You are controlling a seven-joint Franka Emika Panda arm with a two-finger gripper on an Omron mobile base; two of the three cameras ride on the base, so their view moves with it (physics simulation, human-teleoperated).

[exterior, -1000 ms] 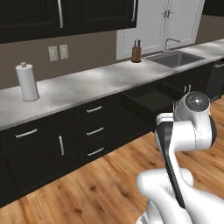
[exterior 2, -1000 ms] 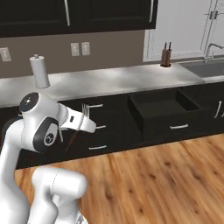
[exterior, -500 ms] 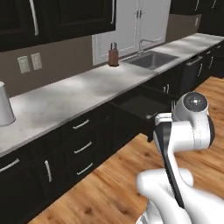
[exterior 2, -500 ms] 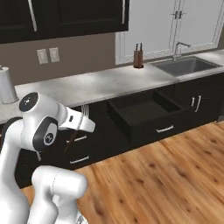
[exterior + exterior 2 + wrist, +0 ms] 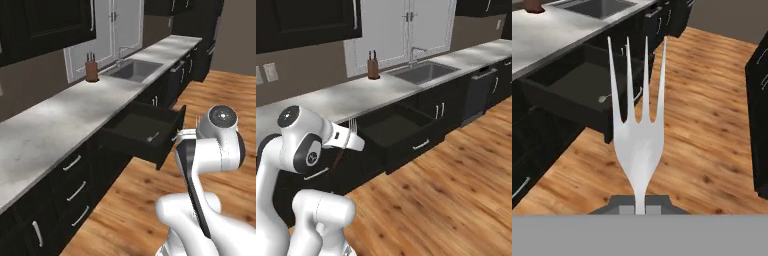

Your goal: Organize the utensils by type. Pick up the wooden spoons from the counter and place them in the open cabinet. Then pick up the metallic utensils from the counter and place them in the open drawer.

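The gripper (image 5: pixel 640 202) is pinching the silver fork (image 5: pixel 638 125) by its handle, tines pointing outward, while the open drawer (image 5: pixel 572 92), a small silver spoon (image 5: pixel 604 98) already inside, is lying ahead and left of the fork.

open drawer (image 5: pixel 145 131) stands unobstructed, a small spoon (image 5: pixel 152 135) inside.

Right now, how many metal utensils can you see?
2: the fork clamped in the tool, tines pointing away, and a small silver spoon lying inside the open drawer. Others may be hidden.
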